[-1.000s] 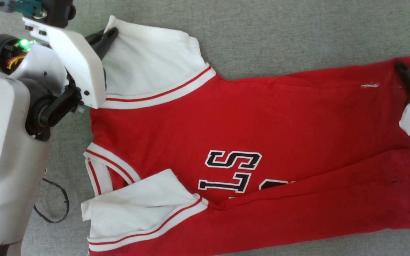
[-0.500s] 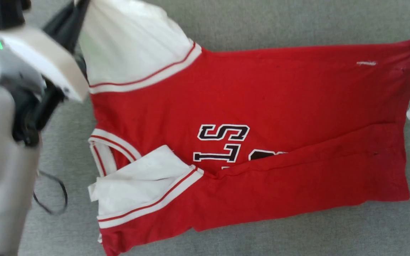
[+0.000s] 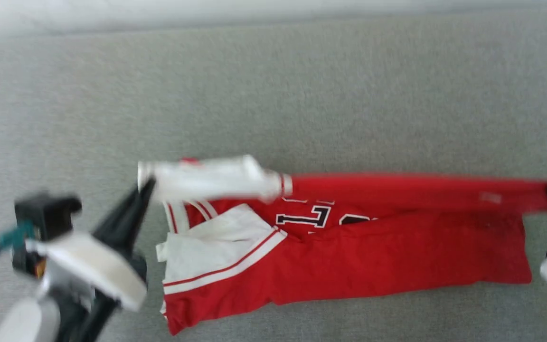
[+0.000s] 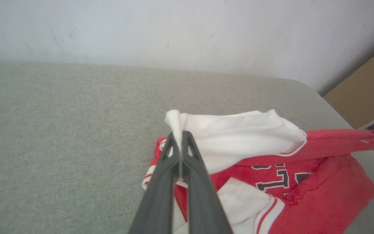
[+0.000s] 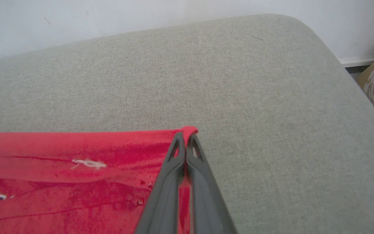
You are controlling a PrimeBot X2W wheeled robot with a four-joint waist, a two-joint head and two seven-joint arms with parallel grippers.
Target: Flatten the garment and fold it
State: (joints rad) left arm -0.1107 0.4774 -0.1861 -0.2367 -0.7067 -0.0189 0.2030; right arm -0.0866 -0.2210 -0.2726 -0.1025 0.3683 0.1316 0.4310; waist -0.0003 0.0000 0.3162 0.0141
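My L gripper [image 4: 180, 136] is clamped tight on the garment [image 3: 397, 256], pinching the tip of one white sleeve [image 4: 239, 133]; a bit of cloth pokes out past the fingertips. My R gripper [image 5: 186, 137] is clenched too, on the red hem corner [image 5: 190, 130] at the other end.

Btwn the two grips the shirt's far long edge is lifted off the surface [image 3: 302, 95] and pulled into a near-straight line, L to R. The rest hangs from that line and lies on the grey cloth surface, toward its near edge & well apart from the far edge by the wall [image 4: 174, 29].

The lower part is doubled up. The near side of the red body is folded in over the chest and covers part of the black-and-white lettering [image 3: 309, 216]. The second sleeve [image 3: 212, 251] lies flat on top at the L end, striped trim showing. The striped collar [image 3: 178, 216] peeks out btwn the two sleeves.

Head view is blurred, so fine creases aren't readable. In the R wrist view the hem corner sits well in from the surface's rounded far-R corner [image 5: 291, 22]. A tan board [image 4: 365, 94] stands beyond that corner.
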